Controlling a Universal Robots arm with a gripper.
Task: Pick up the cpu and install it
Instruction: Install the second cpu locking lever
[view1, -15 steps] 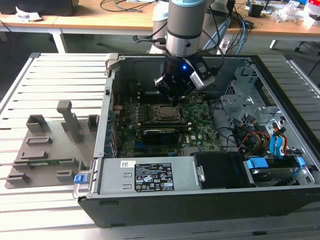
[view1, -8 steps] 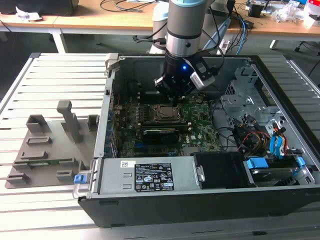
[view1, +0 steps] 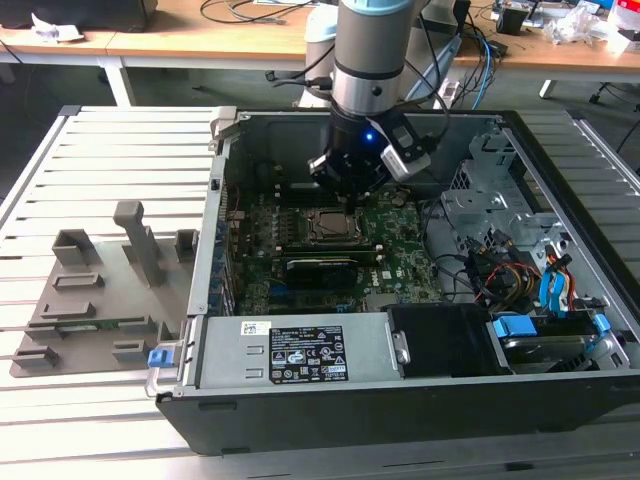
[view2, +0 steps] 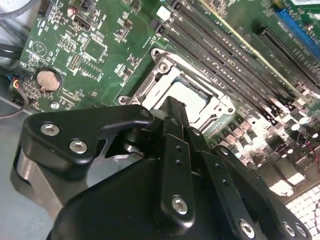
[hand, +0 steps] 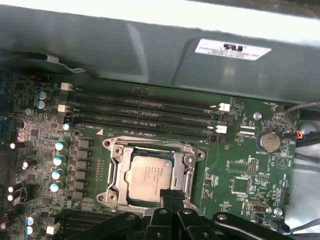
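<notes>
The cpu (hand: 150, 179) is seen already seated flat inside the socket frame (hand: 116, 172), with the tool (hand: 169, 199) poised just above its edge, its grip closed and empty.

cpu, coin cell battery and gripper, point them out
cpu (hand: 149, 177), first wrist view, middle of its silvery top
coin cell battery (hand: 271, 141), first wrist view, its round face
gripper (view1: 352, 180), exterior view, at its tips above the socket

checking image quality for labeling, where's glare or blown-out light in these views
First wrist view: the case wall is washed out along its far edge, while the cpu reads clearly. Second wrist view: board components glare white beside the gripper. Exterior view: evenly lit, with the socket shadowed under the arm.
</notes>
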